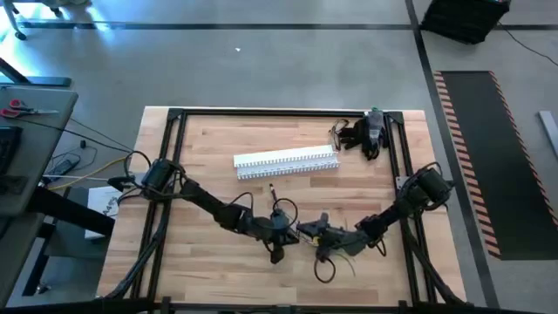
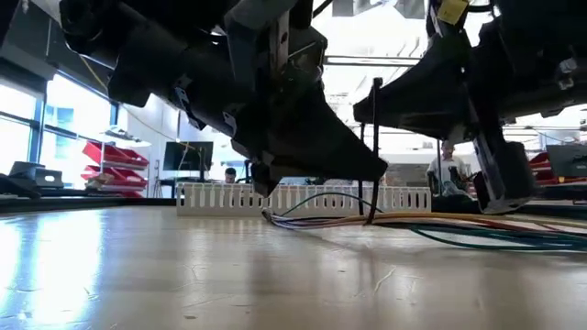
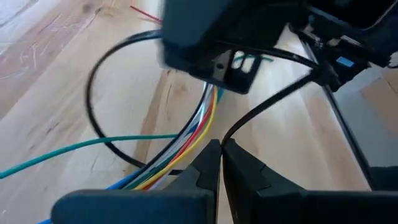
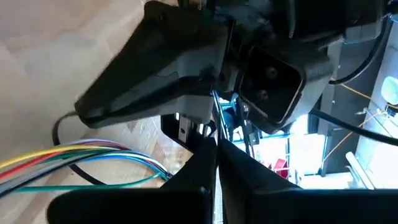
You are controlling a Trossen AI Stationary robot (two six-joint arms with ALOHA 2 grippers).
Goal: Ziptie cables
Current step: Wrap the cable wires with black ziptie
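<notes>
1. A robotics lab or workshop is indicated: a butcher-block wooden table point(image 1: 218, 262) is framed by black metal rails point(image 1: 261, 113) on a grey concrete floor point(image 1: 261, 70).
2. Hazard-striped floor matting point(image 1: 471, 157) is seen to one side.
3. A side bench point(image 1: 26, 113) with red-handled scissors point(image 1: 13, 108) and loose leads is noted.
4. Beyond the table, red storage bins point(image 2: 115, 156) on shelving, a monitor point(image 2: 188, 154), large windows point(image 2: 18, 119) and seated people point(image 2: 448, 165) are visible.
</notes>
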